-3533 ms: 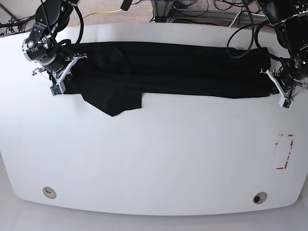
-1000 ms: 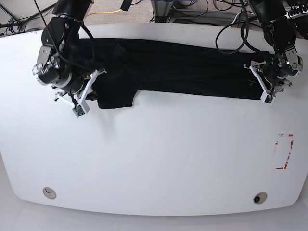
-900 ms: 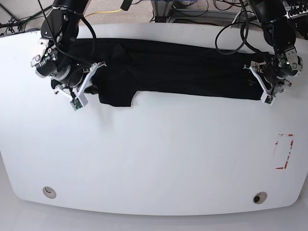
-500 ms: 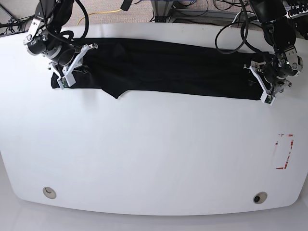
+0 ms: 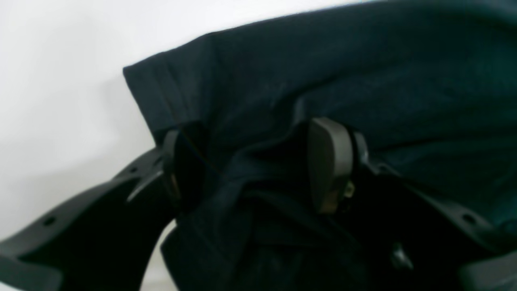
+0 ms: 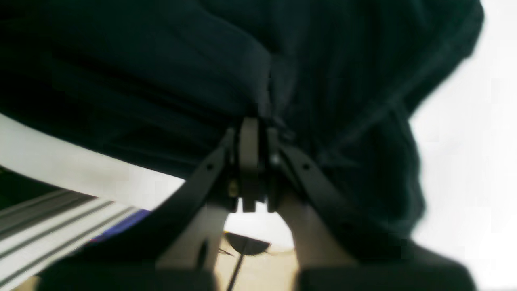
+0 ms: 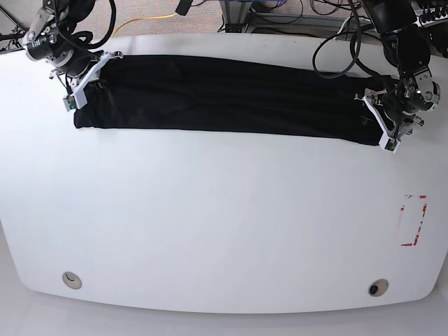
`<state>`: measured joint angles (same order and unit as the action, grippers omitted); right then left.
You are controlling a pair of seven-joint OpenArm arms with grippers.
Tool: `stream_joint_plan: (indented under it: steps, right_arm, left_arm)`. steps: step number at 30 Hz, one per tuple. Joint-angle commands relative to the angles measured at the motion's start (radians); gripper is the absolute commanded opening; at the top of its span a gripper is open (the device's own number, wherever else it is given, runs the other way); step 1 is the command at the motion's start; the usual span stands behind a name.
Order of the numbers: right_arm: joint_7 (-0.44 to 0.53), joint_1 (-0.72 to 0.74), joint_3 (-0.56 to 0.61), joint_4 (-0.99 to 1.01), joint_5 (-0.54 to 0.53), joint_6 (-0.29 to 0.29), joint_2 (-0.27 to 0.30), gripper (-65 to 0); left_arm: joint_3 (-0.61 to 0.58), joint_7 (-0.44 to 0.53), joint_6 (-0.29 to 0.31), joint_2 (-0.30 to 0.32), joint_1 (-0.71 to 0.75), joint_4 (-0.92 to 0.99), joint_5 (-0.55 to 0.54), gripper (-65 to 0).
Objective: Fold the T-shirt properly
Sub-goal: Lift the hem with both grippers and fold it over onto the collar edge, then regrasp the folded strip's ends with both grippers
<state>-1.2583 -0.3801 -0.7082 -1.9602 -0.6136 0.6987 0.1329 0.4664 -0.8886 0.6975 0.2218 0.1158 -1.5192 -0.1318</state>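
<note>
Base view: the black T-shirt (image 7: 224,98) lies as a long narrow band across the far half of the white table (image 7: 224,231), stretched from ten o'clock to two o'clock, its near edge almost straight. The right gripper (image 7: 78,87), at ten o'clock, is pinched tight on the cloth's end; its wrist view shows the jaws together with fabric bunched at their tips. The left gripper (image 7: 386,129), at two o'clock, sits on the opposite end, and its wrist view shows the two pads (image 5: 329,161) standing apart with folds of cloth heaped between them, so whether they are squeezing it or merely straddling it cannot be told.

By the look of it, the lengthwise fold is done and the band is being drawn flat. The next move probably calls for bringing one end over toward the other, both corners lifted evenly so that the thin fabric does not sag or twist.

Red corner marks (image 7: 414,220) sit at four o'clock, well apart from the cloth. Two round fittings (image 7: 71,280) dot the near edge, and cables (image 7: 343,42) hang behind the far one. Nothing lies on the open tabletop to hinder the fold.
</note>
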Motion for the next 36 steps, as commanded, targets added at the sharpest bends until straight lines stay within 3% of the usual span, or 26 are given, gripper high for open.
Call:
stream_joint_plan:
  steps: [1, 4, 8, 14, 17, 20, 24, 33, 36]
  right_arm:
    - [0.012, 0.002, -0.038, -0.02, 0.051, -0.001, 0.014, -51.0]
    - [0.01, -0.004, -0.078, -0.047, 0.036, -0.001, 0.011, -36.5]
    - [0.007, -0.007, -0.089, -0.054, -0.055, -0.001, 0.009, -28.9]
    - [0.007, -0.018, -0.026, -0.049, -0.257, -0.001, 0.009, -28.7]
    - [0.015, -0.016, 0.071, -0.049, -0.283, -0.001, 0.007, -28.9]
    - [0.022, 0.017, 0.127, -0.02, -0.28, -0.001, -0.014, -33.5]
    - [0.029, 0.056, 0.169, 0.077, -0.234, -0.001, -0.02, -40.4]
    - [0.081, 0.149, 0.221, 0.256, 0.005, -0.001, -0.017, -38.0]
    - [0.088, 0.152, 0.226, 0.259, 0.01, -0.001, -0.002, -38.0]
  left_arm:
    - [-0.002, -0.056, 0.001, 0.006, 0.006, 0.006, 0.054, -27.9]
    - [-0.002, -0.059, 0.001, 0.006, 0.006, 0.004, 0.053, -27.9]
    - [-0.002, -0.06, 0.001, 0.006, 0.005, -0.004, 0.047, -27.9]
    - [0.002, -0.06, 0.001, 0.006, 0.003, -0.013, 0.044, -27.9]
    - [0.002, -0.062, 0.001, 0.003, 0.003, -0.057, 0.044, -27.9]
    - [0.002, -0.073, 0.001, 0.0, 0.003, -0.096, 0.044, -27.8]
    - [0.004, -0.119, 0.001, 0.0, -0.008, -0.139, -0.002, -27.8]
    - [0.18, -0.31, 0.001, 0.009, -0.046, -0.217, -0.294, -26.8]
    - [0.245, -0.369, 0.001, 0.051, -0.047, -0.211, -0.389, -20.7]
